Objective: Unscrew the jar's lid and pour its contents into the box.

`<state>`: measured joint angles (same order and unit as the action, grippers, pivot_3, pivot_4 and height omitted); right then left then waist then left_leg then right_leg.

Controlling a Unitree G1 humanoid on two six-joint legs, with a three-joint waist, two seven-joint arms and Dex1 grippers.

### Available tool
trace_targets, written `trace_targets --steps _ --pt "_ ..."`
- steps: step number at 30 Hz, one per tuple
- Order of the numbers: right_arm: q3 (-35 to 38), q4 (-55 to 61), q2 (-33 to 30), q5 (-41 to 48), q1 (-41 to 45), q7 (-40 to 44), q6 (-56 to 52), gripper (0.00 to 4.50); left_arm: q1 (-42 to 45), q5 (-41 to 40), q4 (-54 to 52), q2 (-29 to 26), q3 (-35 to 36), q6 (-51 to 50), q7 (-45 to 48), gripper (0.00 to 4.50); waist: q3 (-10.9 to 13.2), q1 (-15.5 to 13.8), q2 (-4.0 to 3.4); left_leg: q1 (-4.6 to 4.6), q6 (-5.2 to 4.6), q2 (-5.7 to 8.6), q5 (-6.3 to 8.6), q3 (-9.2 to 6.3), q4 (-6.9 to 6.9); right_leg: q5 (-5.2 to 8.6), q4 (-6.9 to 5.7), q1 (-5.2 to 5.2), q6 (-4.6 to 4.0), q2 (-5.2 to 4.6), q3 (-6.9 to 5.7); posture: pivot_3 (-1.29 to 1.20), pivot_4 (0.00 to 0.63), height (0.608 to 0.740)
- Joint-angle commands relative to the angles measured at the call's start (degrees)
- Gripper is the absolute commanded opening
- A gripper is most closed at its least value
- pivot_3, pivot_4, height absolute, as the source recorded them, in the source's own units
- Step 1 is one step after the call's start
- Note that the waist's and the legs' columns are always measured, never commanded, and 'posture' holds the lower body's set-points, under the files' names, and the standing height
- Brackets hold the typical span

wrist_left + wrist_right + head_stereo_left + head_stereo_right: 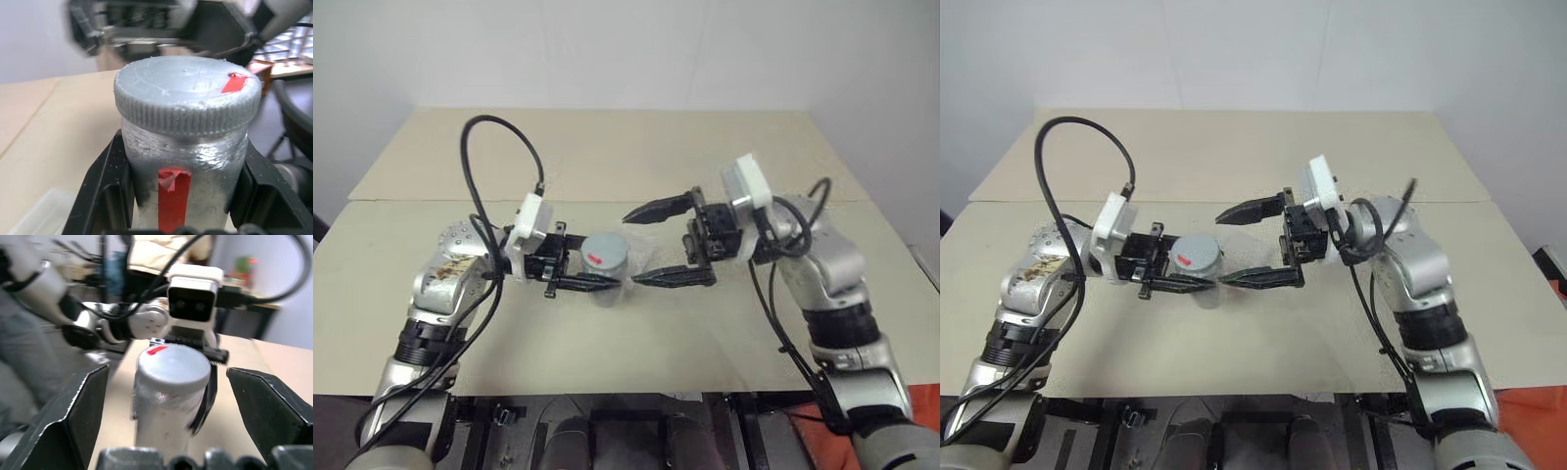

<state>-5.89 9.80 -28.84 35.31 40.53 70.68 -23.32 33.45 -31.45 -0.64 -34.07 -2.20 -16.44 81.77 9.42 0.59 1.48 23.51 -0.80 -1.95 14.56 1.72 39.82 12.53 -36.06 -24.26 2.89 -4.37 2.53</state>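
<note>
Head views: the jar (607, 266) is held above the middle of the tan worktop (607, 157), clamped by the left claw (592, 281), which has closed on the jar's body from the robot's left. The grey lid (605, 250), with its red mark, is still on. The right claw (641, 245) stands wide apart just right of the jar, one finger above and behind it, the other low beside it, neither plainly touching. The worktop around both arms is bare but for a clear plastic box between the claws, with open room behind and to either side; its near edge runs just below the arms. Left wrist view: a ribbed grey lid (188, 95) on a clear jar (186, 161) with a red tape strip, black fingers (105, 191) pressed on both sides; a pale plastic corner at the frame's edge, cut off, may be the box. The contents cannot be made out. Right wrist view: blurred; wide-spread fingers (68, 411) flank the lidded jar (168, 391) without contact.
</note>
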Motion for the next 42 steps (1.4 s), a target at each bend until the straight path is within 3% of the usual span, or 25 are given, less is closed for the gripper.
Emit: trace_targets --steps 1,6,19,42 --pt "3.0 9.3 1.0 1.3 -1.1 -11.9 -5.9 4.48 -0.1 1.4 -0.7 0.8 0.8 0.7 -4.2 2.03 0.0 0.1 0.0 0.01 0.0 0.0 0.0 0.0 0.0 0.0 0.0 0.0 0.0 0.0 0.01 0.0 0.15 0.74" --pt "0.2 17.5 3.1 -2.9 -0.4 -27.1 -14.2 4.48 0.6 1.9 -1.0 3.3 0.5 -0.1 -8.9 2.03 0.0 0.1 0.0 0.06 0.0 0.01 0.0 -0.01 -0.01 0.0 -0.02 -0.03 0.0 0.0 0.02 0.0 0.15 0.74" --pt "-6.3 14.7 6.9 -8.4 2.6 -34.5 -17.9 4.48 1.0 1.4 -1.2 3.7 0.1 -0.6 -9.2 2.03 0.0 0.2 0.0 0.05 0.0 0.02 0.0 0.0 -0.01 0.0 0.03 -0.02 0.0 0.0 0.02 0.0 0.15 0.74" --pt "5.0 13.9 -3.6 -2.3 -4.0 -26.8 -15.6 4.48 -4.2 -1.4 -6.0 -3.5 2.7 -1.9 -5.8 2.03 0.0 0.0 0.01 0.08 0.0 0.01 0.0 0.01 -0.02 0.0 0.13 -0.01 0.0 -0.01 0.0 0.0 0.15 0.74"
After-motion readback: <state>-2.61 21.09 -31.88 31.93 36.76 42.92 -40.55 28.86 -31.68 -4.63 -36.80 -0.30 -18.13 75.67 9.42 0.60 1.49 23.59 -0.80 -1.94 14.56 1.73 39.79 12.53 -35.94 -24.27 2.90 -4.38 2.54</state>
